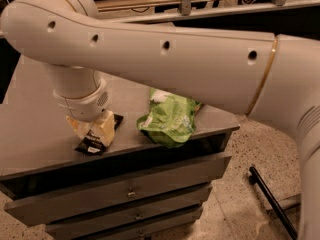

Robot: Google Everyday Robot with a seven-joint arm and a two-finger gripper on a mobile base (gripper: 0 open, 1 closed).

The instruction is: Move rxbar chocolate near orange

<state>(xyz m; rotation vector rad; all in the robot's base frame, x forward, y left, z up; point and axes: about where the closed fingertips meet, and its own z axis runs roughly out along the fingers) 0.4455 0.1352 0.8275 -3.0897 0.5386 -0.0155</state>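
The rxbar chocolate, a flat black wrapper with white lettering, lies near the front left edge of the grey cabinet top. My gripper hangs from the wrist straight down onto it. Its cream fingers stand close together on the bar, whose ends stick out in front of and behind them. The bar still rests on the surface. The orange is out of view, possibly hidden behind my large white arm, which crosses the whole picture.
A crumpled green snack bag lies to the right of the gripper, overhanging the cabinet's front edge. Drawers sit below the top. A black bar lies on the speckled floor at the right.
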